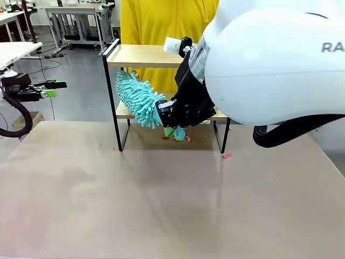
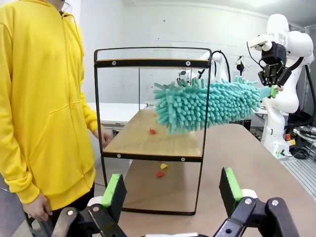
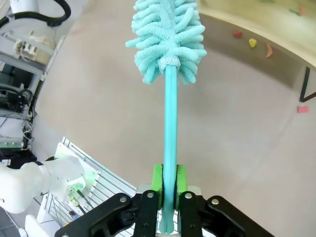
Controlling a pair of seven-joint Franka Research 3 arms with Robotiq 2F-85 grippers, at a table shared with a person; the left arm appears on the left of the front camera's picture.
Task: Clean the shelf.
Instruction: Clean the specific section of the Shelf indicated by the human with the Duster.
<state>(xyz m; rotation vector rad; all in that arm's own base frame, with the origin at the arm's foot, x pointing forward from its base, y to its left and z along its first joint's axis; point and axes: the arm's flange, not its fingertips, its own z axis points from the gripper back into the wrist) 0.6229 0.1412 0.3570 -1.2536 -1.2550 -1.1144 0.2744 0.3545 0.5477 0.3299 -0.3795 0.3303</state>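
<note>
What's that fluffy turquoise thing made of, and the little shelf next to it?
The duster head looks like soft microfibre: matte, stubby fabric tufts. Its handle seems smooth plastic, slightly glossy. The shelf has boards of pale wood or laminate, faint grain showing, in a thin frame that looks like black painted metal.

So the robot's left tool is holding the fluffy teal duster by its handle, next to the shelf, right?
Not quite. It is the right tool that holds the fluffy teal duster by its handle, next to the shelf; the right wrist view shows it. The left tool is open and holds nothing.
</note>
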